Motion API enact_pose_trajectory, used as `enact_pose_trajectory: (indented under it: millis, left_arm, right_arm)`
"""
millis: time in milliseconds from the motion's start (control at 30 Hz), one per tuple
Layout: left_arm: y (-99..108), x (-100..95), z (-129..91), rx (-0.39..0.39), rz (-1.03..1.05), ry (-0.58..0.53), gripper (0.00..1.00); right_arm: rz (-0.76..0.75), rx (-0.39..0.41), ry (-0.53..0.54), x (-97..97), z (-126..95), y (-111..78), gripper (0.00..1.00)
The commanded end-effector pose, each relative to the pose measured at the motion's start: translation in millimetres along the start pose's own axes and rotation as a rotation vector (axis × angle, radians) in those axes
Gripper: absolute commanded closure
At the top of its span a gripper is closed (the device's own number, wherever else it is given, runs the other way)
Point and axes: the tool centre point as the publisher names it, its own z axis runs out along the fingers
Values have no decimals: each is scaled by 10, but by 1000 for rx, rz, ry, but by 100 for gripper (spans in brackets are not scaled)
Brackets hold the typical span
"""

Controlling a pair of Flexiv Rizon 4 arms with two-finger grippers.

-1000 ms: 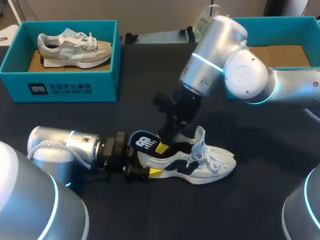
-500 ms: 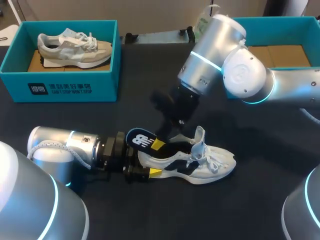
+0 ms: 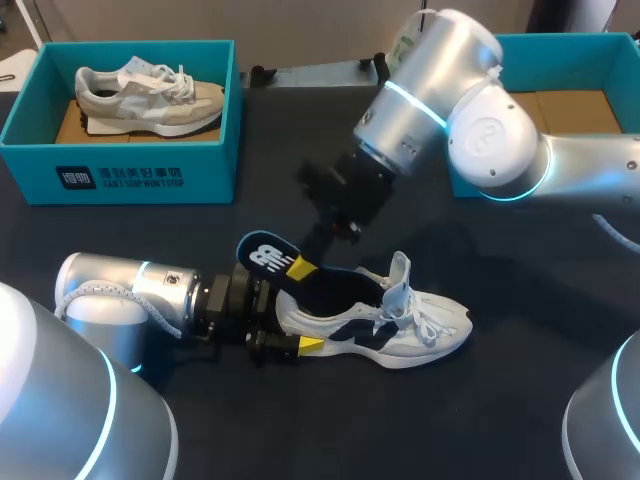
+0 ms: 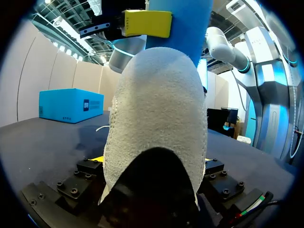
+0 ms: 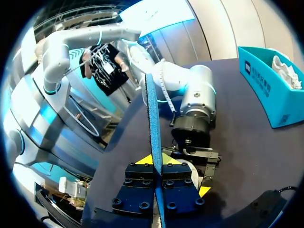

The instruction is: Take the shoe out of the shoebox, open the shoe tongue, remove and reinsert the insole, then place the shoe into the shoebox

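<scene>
**Head view.**
- White mesh trainer with black side panels point(image 3: 400, 325): lies on its sole on the black table point(image 3: 330, 430), toe towards my right, tongue raised.
- Left gripper point(image 3: 288, 320): clenched on the trainer's heel from both sides.
- Right gripper point(image 3: 305, 270): pinching the dark blue foam insole with white logo point(image 3: 262, 255). The insole's heel end is lifted above the collar. Whether its fore end has cleared the shoe is unclear, as the opening is dark.
- Empty teal cardboard shoebox point(image 3: 560, 42): far right, partly under the right arm.
- Second teal box point(image 3: 130, 175): far left, well apart, holding a grey trainer point(image 3: 150, 95).

**Left wrist view.**
- Trainer heel point(image 4: 156, 118): fills the space between the fingers.
- Insole point(image 4: 183, 23): stands above it.

**Right wrist view.**
- Insole point(image 5: 151, 118): edge-on, clamped between the right gripper's point(image 5: 156, 164) fingers.

**Handling.** Draw the insole up and back along the shoe's length while the left gripper braces the heel, so that the shoe does not lift.

**Room.** There is open table between the shoe and both boxes. The box walls are well apart from the pull path.
</scene>
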Motion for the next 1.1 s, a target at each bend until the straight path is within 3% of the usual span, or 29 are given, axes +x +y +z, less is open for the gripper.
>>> enact_pose_trajectory:
  millis: [33,133,300,567,700,1100]
  left_arm:
    - [3,-1,6,-1,0,-2,100]
    - [3,-1,6,-1,0,-2,100]
    - [3,-1,6,-1,0,-2,100]
    - [3,-1,6,-1,0,-2,100]
    - [3,-1,6,-1,0,-2,100]
    - [3,-1,6,-1,0,-2,100]
  right_arm:
    - [0,-1,-7,27,-3,-10,100]
    - [0,-1,-7,27,-3,-10,100]
    - [15,-34,-14,19,30,277,100]
    - [-46,-98,-72,216,-352,764,100]
    - [-67,-210,-59,289,-551,1105,100]
    - [-67,-210,-59,289,-551,1105,100]
